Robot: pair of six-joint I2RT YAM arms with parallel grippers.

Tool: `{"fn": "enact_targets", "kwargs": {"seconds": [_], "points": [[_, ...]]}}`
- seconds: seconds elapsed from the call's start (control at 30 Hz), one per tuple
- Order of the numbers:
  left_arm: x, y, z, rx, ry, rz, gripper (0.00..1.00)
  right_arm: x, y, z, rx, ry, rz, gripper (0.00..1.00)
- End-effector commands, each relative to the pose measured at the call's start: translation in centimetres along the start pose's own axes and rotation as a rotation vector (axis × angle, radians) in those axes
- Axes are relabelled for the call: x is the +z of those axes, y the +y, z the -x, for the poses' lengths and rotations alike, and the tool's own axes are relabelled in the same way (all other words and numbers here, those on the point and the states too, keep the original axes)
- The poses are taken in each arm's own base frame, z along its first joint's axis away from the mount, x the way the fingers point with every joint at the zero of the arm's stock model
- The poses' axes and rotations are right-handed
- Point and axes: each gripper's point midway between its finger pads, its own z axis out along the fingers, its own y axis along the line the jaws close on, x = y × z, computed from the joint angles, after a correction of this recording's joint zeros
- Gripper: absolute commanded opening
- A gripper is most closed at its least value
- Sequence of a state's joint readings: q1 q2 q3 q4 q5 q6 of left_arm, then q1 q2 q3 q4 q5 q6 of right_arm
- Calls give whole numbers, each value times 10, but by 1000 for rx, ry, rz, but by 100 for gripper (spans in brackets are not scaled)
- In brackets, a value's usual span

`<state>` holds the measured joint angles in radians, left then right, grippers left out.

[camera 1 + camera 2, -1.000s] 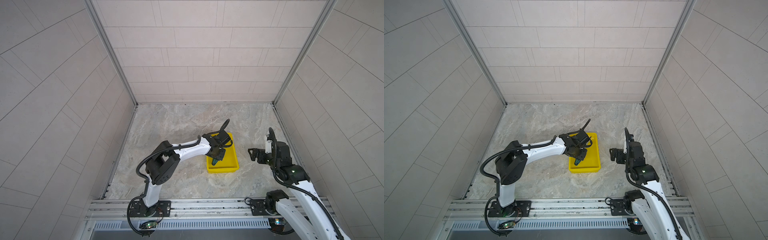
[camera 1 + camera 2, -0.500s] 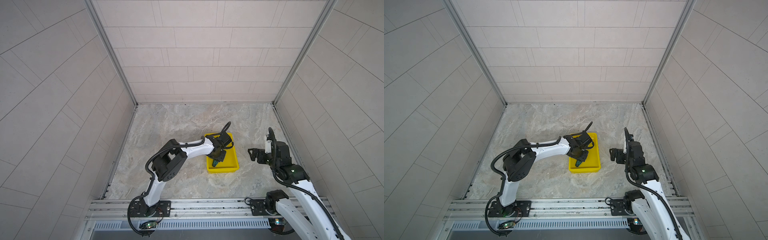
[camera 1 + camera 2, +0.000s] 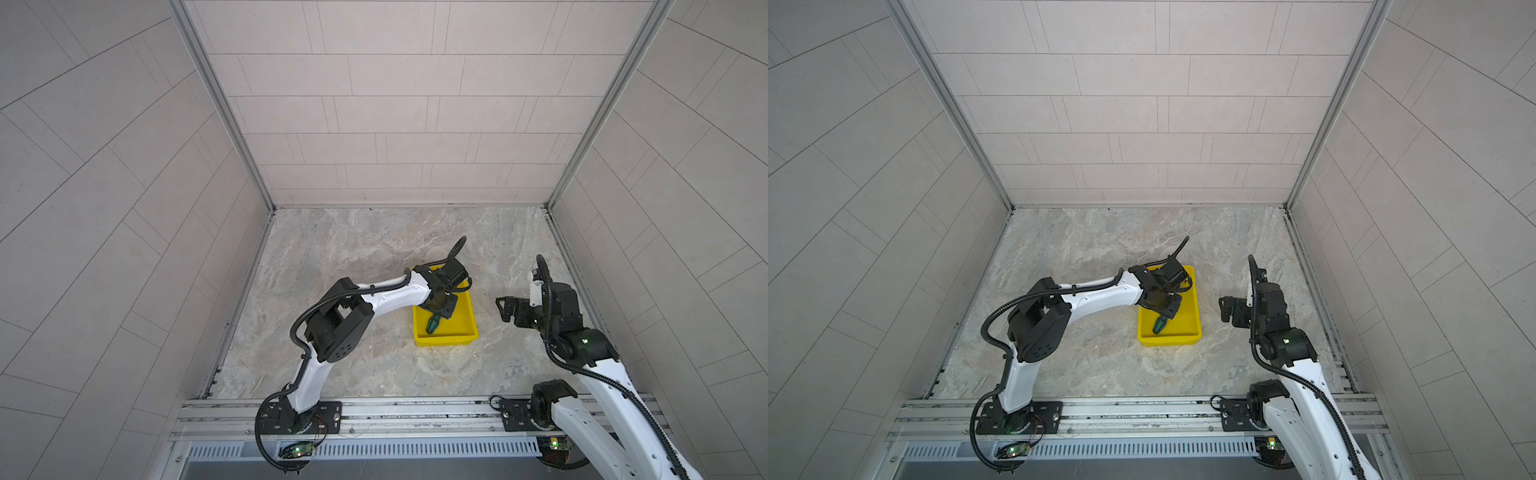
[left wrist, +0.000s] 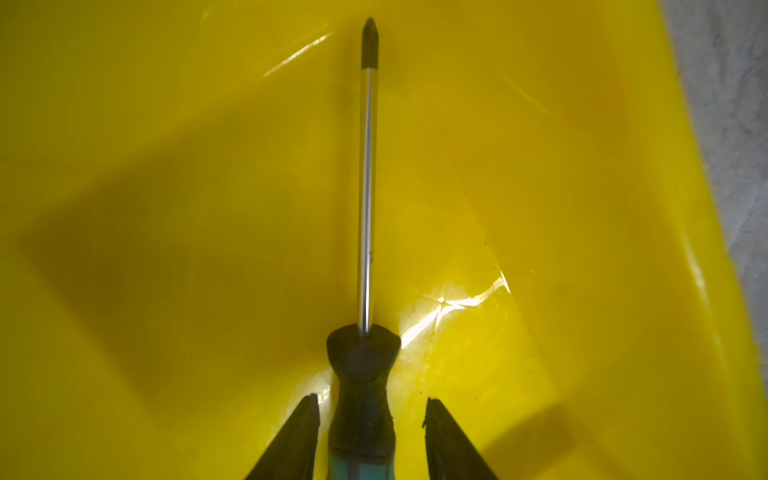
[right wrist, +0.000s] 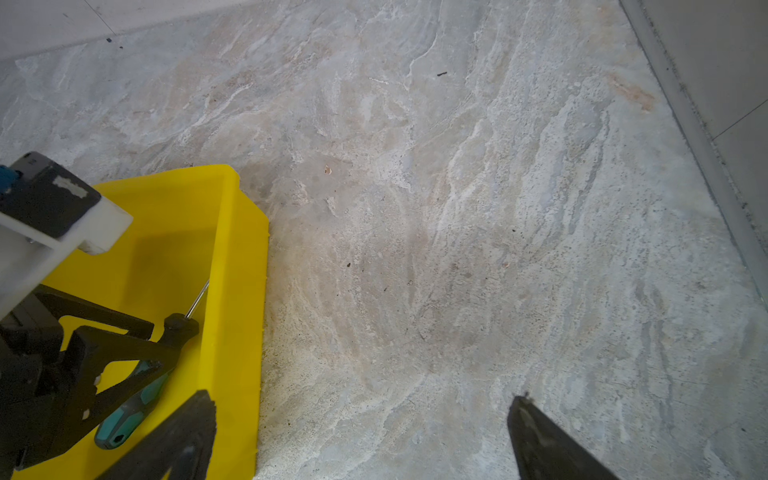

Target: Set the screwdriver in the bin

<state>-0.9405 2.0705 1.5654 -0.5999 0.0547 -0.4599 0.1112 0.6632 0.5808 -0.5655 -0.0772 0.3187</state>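
Two narrow gaps show either side of the screwdriver (image 4: 365,208) handle: my left gripper (image 4: 371,401) stands slightly parted, touching nothing, low inside the bin (image 4: 166,124) so the screwdriver lies flat on its floor rather than drops. I judge the placing done. My right gripper (image 5: 361,399) hangs wide and empty over the table (image 5: 457,208) beside the bin, clear of the work.

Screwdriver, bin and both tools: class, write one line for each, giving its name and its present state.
screwdriver: lying in the bin, not gripped.
bin: upright on the table, holding the screwdriver.
left tool: open, with a gap either side of the screwdriver's handle.
right tool: open and empty, above the table beside the bin.
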Motion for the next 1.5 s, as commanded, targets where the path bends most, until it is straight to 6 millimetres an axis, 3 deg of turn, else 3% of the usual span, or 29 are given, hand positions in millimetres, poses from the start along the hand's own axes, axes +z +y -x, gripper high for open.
{"fn": "enact_targets", "kwargs": {"seconds": [0.0, 0.1, 0.27, 0.5, 0.57, 0.6, 0.63, 0.73, 0.83, 0.93, 1.07, 1.33, 1.47], "points": [[-2, 2, 9, -6, -15, 19, 54, 2, -4, -3, -2, 3, -19, 100], [-10, 3, 17, -2, -39, 28, 65, 2, -4, -4, -3, 5, -19, 100], [-30, 6, 31, -21, -77, 8, 74, 2, -4, -4, -2, 7, -18, 100], [-83, 27, 63, -58, -256, 37, 86, 6, -3, -6, -2, 20, -13, 100], [-98, 34, 68, -58, -293, 52, 89, 7, -3, -7, -6, 26, -12, 100], [-105, 39, 69, -57, -312, 65, 97, 7, -4, -8, -9, 31, -19, 100], [-113, 44, 70, -57, -330, 76, 100, 6, -5, -7, -12, 33, -30, 100], [-137, 65, 69, -65, -394, 138, 100, 6, -11, -2, -23, 29, -69, 100], [-163, 94, 60, -84, -461, 223, 100, 11, -8, 6, -37, 20, -61, 99], [-190, 138, 42, -146, -521, 371, 100, 20, -3, 17, -45, 17, -47, 99], [-213, 197, 5, -250, -581, 542, 100, 37, 3, 37, -38, 17, -47, 98], [-238, 282, -59, -445, -770, 690, 100, 74, -9, 62, -35, 10, -158, 98], [-231, 308, -82, -482, -847, 641, 100, 83, -27, 86, -32, -81, -278, 99]]}}
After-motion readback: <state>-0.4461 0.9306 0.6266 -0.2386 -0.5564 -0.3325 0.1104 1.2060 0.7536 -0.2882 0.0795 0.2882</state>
